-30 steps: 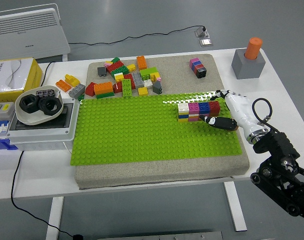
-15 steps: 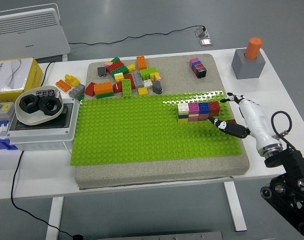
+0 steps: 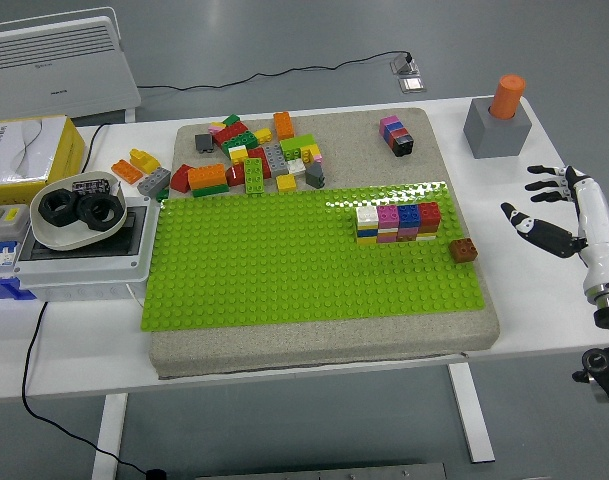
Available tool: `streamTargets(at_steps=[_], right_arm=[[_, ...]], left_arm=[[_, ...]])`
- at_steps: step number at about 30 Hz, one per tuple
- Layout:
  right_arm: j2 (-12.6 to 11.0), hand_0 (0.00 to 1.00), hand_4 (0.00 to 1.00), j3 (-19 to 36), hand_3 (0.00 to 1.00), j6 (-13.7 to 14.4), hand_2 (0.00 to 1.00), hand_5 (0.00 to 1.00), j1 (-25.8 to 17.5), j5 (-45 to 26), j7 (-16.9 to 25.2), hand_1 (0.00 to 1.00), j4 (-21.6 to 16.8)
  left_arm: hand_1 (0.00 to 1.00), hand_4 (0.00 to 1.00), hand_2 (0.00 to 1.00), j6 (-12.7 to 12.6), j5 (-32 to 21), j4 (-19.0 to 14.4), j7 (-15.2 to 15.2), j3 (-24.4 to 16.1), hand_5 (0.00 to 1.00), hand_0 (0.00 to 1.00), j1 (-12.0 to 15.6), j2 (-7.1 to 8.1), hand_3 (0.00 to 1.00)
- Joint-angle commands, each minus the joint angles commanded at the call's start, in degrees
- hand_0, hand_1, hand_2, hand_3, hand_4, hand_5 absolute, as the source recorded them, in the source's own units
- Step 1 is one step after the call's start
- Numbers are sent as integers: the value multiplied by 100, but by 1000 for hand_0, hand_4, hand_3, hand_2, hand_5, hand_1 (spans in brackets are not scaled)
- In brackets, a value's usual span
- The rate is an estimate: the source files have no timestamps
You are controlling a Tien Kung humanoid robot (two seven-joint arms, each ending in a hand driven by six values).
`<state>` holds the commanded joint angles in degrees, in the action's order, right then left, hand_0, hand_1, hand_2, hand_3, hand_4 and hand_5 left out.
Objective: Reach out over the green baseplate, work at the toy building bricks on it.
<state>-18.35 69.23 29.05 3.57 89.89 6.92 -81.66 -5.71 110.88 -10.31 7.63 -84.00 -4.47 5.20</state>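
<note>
The green baseplate (image 3: pixel 284 260) lies on a grey slab. A short row of stacked bricks (image 3: pixel 397 222), white, pink, blue and red on top, stands on its right part. A small brown brick (image 3: pixel 463 250) sits alone on the plate just right of and below the row. My right hand (image 3: pixel 542 208) is off the plate, over the bare white table to the right, fingers spread and empty. The left arm is out of view.
A pile of loose bricks (image 3: pixel 249 160) lies on the slab behind the plate, with a small multicolour stack (image 3: pixel 396 134) at the back right. A grey block with an orange cylinder (image 3: pixel 497 125) stands at the far right. A white bowl with black rings (image 3: pixel 76 210) sits on a box at the left.
My right hand has pulled back from the brick row to the right, off the plate. The brown brick it covered now sits on the plate by itself.
</note>
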Motion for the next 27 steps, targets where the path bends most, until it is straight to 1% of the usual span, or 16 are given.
streamTargets(at_steps=[1, 2, 7, 8, 11, 13, 14, 19, 20, 23, 24, 25, 26, 27], right_arm=[[0, 586, 823, 44, 692, 0, 498, 180, -11, -13, 11, 477, -9], [-5, 590, 825, 103, 685, -2, 506, 189, -23, -22, 22, 502, -24], [-72, 590, 825, 507, 685, 12, 506, 189, -94, -118, 121, 502, -92], [-85, 576, 820, 595, 640, 17, 414, 196, -110, -145, 138, 517, -94], [-107, 576, 820, 816, 640, 16, 414, 196, -147, -147, 127, 517, -97], [-105, 576, 820, 872, 640, -6, 414, 196, -171, -17, 7, 517, -102], [-104, 618, 824, 879, 608, -20, 704, 193, -177, 87, -81, 684, -106], [-106, 618, 824, 785, 608, -28, 704, 193, -125, 499, -394, 684, -138], [-110, 629, 823, 745, 601, -26, 749, 199, -99, 582, -448, 710, -147], [-120, 629, 823, 596, 601, -29, 749, 199, -2, 856, -609, 710, -164], [-121, 629, 823, 486, 601, -43, 749, 199, 59, 994, -724, 710, -177], [-123, 629, 823, 376, 601, -77, 749, 199, 114, 1149, -846, 710, -194], [-123, 642, 771, 284, 600, -134, 753, 175, 154, 1302, -957, 713, -212], [-124, 642, 771, 179, 600, -259, 753, 175, 203, 1527, -1103, 713, -243]], left_arm=[[356, 206, 309, -13, -42, 0, -19, 20, 2, 681, 2, 1, 483], [361, 225, 312, -29, -89, 0, -40, 44, 2, 686, 3, 1, 482], [361, 225, 312, -95, -332, 0, -129, 165, 2, 686, -37, -21, 482], [361, 229, 317, -97, -401, 0, -143, 211, 2, 689, -44, -26, 479], [361, 229, 317, -82, -599, 0, -172, 346, 2, 689, -56, -44, 479], [361, 229, 317, -52, -706, 0, -176, 431, 2, 689, -44, -63, 479], [363, 225, 323, -26, -753, 0, -173, 476, 2, 690, -34, -74, 479], [363, 225, 323, 45, -862, 0, -127, 504, 2, 690, 56, -136, 479], [363, 221, 324, 53, -875, 0, -116, 492, 2, 691, 83, -150, 477], [363, 221, 324, 64, -903, 0, -87, 448, 2, 691, 158, -189, 477], [363, 221, 324, 74, -877, 0, -64, 401, 2, 691, 182, -204, 477], [363, 221, 324, 89, -837, 0, -38, 357, 2, 691, 197, -213, 477], [366, 237, 323, 104, -801, 0, -18, 330, 2, 703, 204, -218, 475], [366, 237, 323, 129, -749, 0, 7, 313, 2, 703, 207, -218, 475]])
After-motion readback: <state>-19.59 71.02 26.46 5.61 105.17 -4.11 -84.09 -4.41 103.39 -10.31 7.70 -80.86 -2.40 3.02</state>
